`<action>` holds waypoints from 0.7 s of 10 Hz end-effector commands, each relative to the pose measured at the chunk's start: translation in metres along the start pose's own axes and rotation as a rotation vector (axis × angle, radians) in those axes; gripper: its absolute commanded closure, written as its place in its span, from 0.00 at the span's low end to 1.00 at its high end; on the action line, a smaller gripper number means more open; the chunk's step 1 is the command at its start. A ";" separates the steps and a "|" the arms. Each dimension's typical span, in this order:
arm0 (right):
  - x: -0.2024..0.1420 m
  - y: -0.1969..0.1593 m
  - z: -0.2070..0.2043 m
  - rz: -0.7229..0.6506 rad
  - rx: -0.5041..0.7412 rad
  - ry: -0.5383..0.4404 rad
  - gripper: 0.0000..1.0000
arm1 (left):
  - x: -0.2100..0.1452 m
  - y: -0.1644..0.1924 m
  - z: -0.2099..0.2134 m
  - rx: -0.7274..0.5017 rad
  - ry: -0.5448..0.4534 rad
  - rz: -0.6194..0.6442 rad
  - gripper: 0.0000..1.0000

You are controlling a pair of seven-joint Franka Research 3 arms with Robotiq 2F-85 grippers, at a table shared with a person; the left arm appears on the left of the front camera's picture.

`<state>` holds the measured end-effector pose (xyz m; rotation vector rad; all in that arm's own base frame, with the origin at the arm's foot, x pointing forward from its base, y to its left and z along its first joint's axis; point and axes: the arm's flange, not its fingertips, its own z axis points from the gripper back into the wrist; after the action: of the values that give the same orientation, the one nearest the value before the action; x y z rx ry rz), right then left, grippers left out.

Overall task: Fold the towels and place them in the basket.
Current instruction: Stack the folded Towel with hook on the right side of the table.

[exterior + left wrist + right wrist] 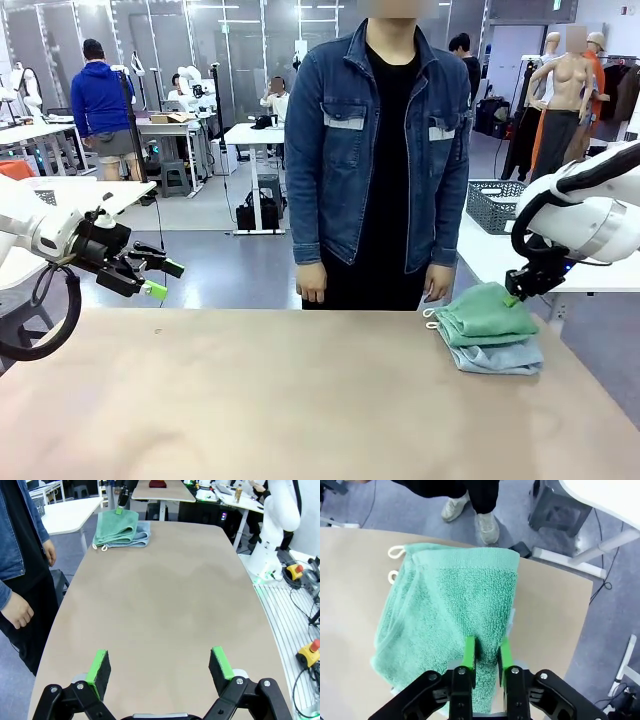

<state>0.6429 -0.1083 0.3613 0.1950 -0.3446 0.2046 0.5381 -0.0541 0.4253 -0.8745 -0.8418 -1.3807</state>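
Note:
A folded green towel (487, 312) lies on top of a folded light blue-grey towel (497, 357) at the table's right, near the far edge. My right gripper (515, 297) is down on the green towel's right rear edge. In the right wrist view its gripper (487, 652) has the fingers about half open at the green towel (455, 595). The left gripper (163, 278) hovers open at the far left, nothing between its fingers (99, 667). From the left wrist the towel stack (117, 526) shows far across the table. The dark grey basket (497, 203) sits on a white side table behind.
A person in a denim jacket stands at the far edge, hands (312, 283) hanging at their sides. The tan tabletop (300, 400) stretches bare between the grippers. A stool and a white table leg (580, 560) stand on the floor beyond the table's right corner.

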 end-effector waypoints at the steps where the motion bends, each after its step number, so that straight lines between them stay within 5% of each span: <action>1: 0.006 -0.009 -0.004 0.042 -0.011 0.021 0.40 | 0.001 0.000 0.000 0.001 0.000 -0.002 0.00; 2: 0.002 -0.008 -0.003 0.040 -0.015 0.029 0.56 | 0.001 0.000 0.000 0.001 0.000 -0.002 0.00; 3: 0.002 -0.010 0.005 0.046 -0.024 0.019 0.21 | 0.001 0.000 0.000 0.001 0.000 -0.002 0.00; 4: 0.000 -0.010 0.015 0.046 -0.033 0.017 0.53 | 0.001 0.000 0.000 0.001 0.000 -0.002 0.00; 5: 0.000 -0.009 0.028 0.047 -0.045 0.011 0.02 | 0.001 0.000 0.000 0.001 0.000 -0.002 0.00; 6: 0.001 -0.006 0.044 0.019 -0.066 -0.002 0.34 | 0.001 0.000 0.000 0.001 0.000 -0.002 0.00; 7: -0.004 0.004 0.078 0.033 -0.074 -0.011 0.34 | 0.001 0.000 0.000 0.001 0.000 -0.002 0.00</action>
<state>0.6348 -0.1242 0.4087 0.1319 -0.3786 0.2335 0.5381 -0.0541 0.4252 -0.8747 -0.8416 -1.3807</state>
